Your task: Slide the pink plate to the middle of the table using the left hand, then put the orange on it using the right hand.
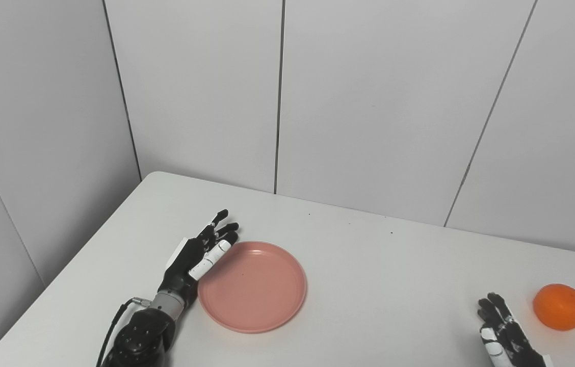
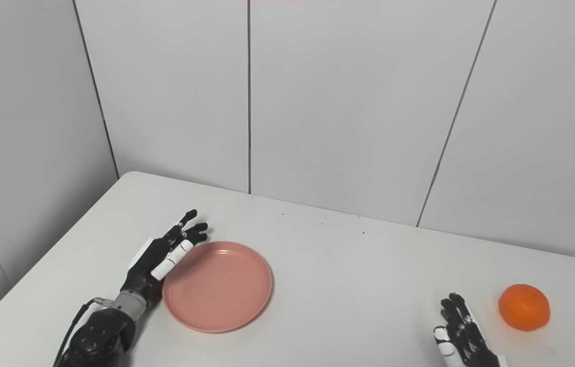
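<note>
Our left hand [image 1: 197,255] lies low on the table [image 1: 394,270] with its fingers [image 1: 221,224] stretched out and a little apart, holding nothing. Its inner edge and thumb rest against the near-left rim of the plate [image 1: 252,286], or so close that we cannot see a gap. We judge that this flat pose is meant for pushing: an open palm set side-on to the rim can shove the plate sideways without lifting it.

The plate sits just to the right of that hand, flat and bare, left of the table's middle. So the slide is not finished, and we expect the push to run away from the hand, toward the right.

Far over on the right, our right hand [image 1: 506,334] shows only partly at the bottom edge. Its fingers point up and look loosely spread, with nothing in them. We take it to be waiting its turn. The orange [image 1: 559,307] rests on the table just beyond and to the right of that hand, close but not touching, well apart from the plate.
</note>
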`<action>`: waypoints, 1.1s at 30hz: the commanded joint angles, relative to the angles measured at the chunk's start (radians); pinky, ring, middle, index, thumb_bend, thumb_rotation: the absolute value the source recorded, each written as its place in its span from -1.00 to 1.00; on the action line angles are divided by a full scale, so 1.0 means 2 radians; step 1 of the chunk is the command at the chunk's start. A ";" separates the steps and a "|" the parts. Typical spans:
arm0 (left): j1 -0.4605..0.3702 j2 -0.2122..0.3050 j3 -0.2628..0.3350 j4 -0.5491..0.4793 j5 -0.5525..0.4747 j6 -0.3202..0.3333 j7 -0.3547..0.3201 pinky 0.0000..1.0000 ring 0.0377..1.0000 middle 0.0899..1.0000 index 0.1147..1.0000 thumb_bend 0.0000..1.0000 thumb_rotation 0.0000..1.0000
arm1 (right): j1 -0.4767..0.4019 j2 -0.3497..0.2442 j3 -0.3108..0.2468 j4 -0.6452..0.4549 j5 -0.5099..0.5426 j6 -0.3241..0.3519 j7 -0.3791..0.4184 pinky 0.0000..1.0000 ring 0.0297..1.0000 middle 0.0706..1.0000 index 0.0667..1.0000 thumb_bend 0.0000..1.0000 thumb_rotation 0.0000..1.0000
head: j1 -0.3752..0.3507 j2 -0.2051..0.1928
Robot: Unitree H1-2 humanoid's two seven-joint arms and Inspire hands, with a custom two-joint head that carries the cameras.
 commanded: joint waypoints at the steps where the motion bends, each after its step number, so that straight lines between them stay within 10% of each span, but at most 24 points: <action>1: -0.007 -0.003 -0.007 -0.008 0.006 -0.018 0.001 0.60 0.71 0.74 0.85 0.52 0.39 | 0.060 0.007 -0.001 0.042 -0.001 0.006 -0.003 0.97 0.86 0.80 0.81 0.23 0.31 | 0.000 0.001; 33: -0.037 -0.055 -0.041 -0.012 0.029 -0.009 0.023 0.56 0.68 0.70 0.82 0.62 0.43 | 0.060 0.021 0.009 0.031 -0.029 -0.001 -0.012 0.94 0.86 0.80 0.81 0.14 0.33 | -0.024 0.010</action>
